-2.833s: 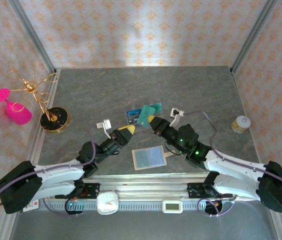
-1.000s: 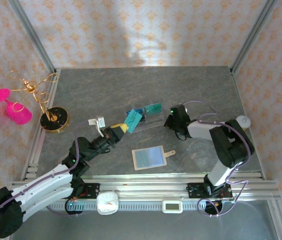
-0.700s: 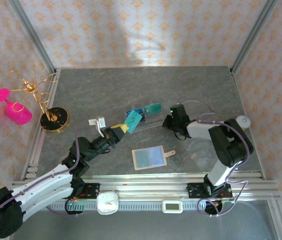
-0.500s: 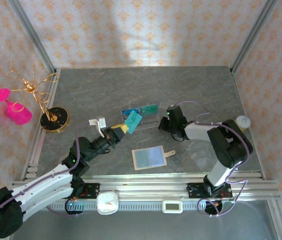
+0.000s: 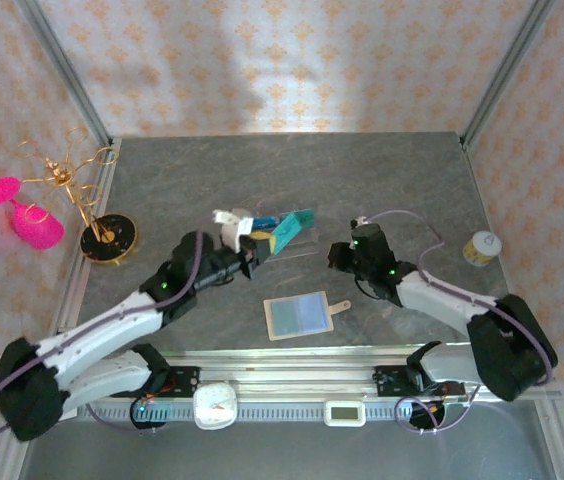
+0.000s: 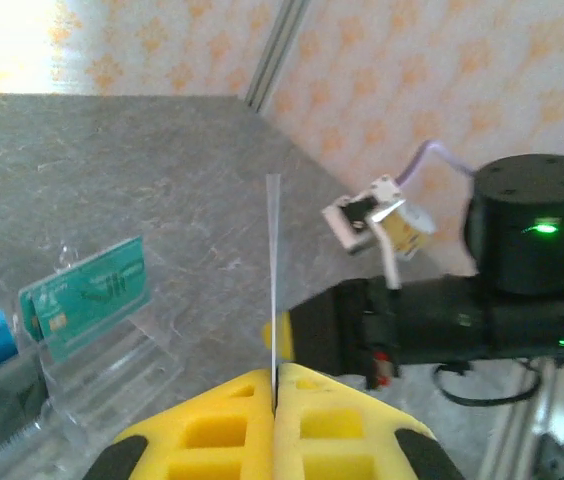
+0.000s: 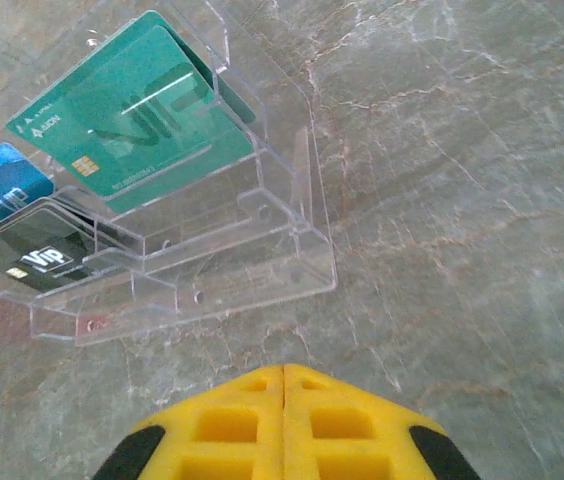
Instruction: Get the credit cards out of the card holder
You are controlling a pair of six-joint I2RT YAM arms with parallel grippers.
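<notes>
A: Status on left tool [image 6: 274,388]?
B: Pads pinching a thin card [image 6: 272,280], upright, seen edge-on. Just beside the clear tray [image 7: 262,275].
A: Right tool [image 7: 283,385]?
B: Pressed together, nothing in it, near the tray. Teal card [image 7: 132,100], blue card [image 7: 2,185] and black card [image 7: 32,250] stand in its slots.
A: Small board with the handle?
B: Lying flat on the table [image 5: 412,180], nearer the arm bases, apart from both tools.

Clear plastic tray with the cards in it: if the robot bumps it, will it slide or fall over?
The clear tray probably slides easily: it looks thin and light on the smooth table. It likely won't tip, since its base lies flat and wide. The green card leaning in a slot might wobble.
</notes>
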